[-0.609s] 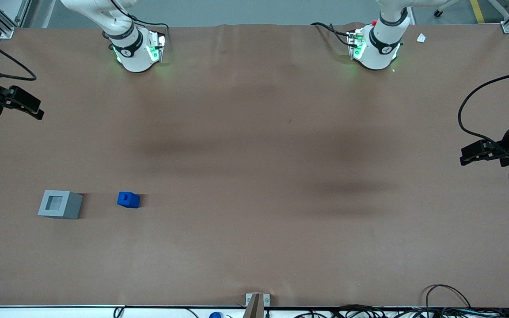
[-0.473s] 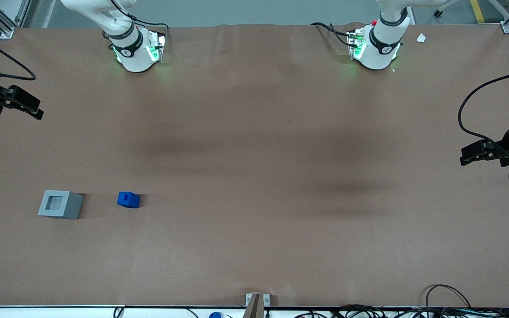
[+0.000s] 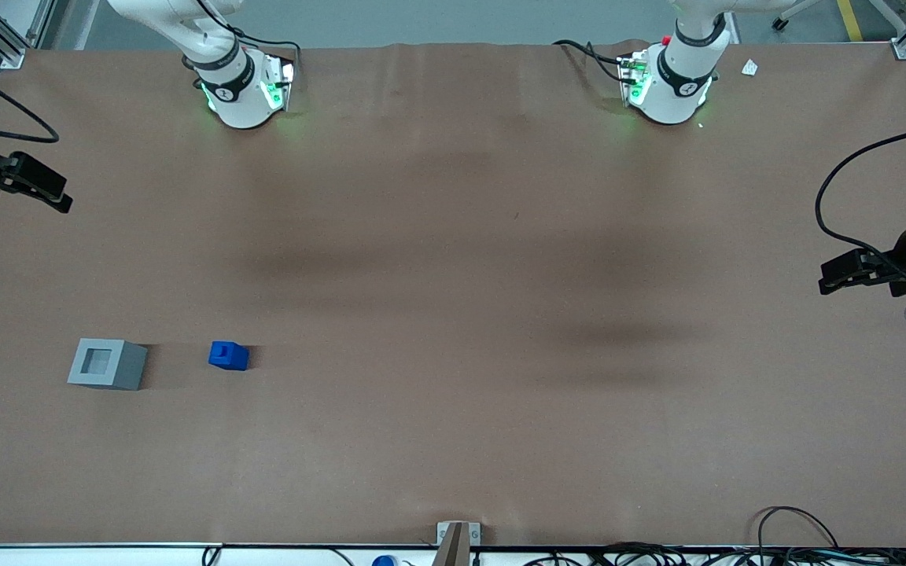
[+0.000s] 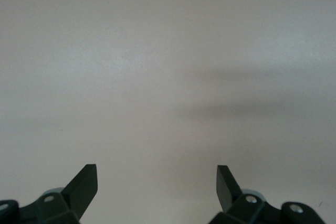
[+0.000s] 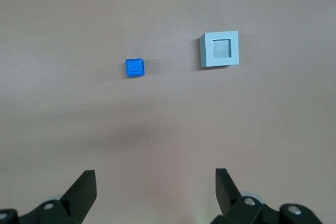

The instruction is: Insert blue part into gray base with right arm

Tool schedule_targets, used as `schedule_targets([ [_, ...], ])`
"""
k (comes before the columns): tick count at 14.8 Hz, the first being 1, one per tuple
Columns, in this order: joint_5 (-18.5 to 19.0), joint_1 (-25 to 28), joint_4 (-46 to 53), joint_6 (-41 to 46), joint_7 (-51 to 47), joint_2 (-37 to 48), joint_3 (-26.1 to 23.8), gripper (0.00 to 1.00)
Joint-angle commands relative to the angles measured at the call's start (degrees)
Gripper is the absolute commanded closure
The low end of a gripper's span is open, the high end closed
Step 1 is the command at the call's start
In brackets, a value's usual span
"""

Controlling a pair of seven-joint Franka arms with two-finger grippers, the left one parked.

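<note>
The blue part (image 3: 228,355) sits on the brown table beside the gray base (image 3: 107,364), a short gap between them. The base's square recess faces up and holds nothing. My right gripper (image 3: 58,198) hangs above the table at the working arm's end. It is farther from the front camera than both blocks and well apart from them. In the right wrist view the gripper (image 5: 156,174) is open and empty. That view also shows the blue part (image 5: 135,67) and the gray base (image 5: 219,49) on the table ahead of the fingertips.
The brown table cover (image 3: 453,314) spans the whole view. A metal bracket (image 3: 458,534) and loose cables (image 3: 799,542) lie along the edge nearest the front camera. A small white scrap (image 3: 749,67) lies near the parked arm's base.
My right gripper has barely moved. The blue part and gray base have not moved.
</note>
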State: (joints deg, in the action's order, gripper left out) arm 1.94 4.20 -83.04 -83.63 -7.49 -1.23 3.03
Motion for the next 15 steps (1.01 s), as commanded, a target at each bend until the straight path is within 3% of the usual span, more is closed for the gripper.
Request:
schedule_targets([
  [1, 0.9, -0.5, -0.1, 0.5, 2.3, 0.6, 0.2, 0.00],
  [7, -0.2, -4.9, 0.1, 0.4, 8.8, 0.2, 1.1, 0.00],
  [11, -0.3, -3.4, -1.2, 4.9, 8.3, -2.4, 0.6, 0.00],
  [15, -3.2, -2.2, -0.7, 0.8, 8.7, -6.1, 0.6, 0.00],
])
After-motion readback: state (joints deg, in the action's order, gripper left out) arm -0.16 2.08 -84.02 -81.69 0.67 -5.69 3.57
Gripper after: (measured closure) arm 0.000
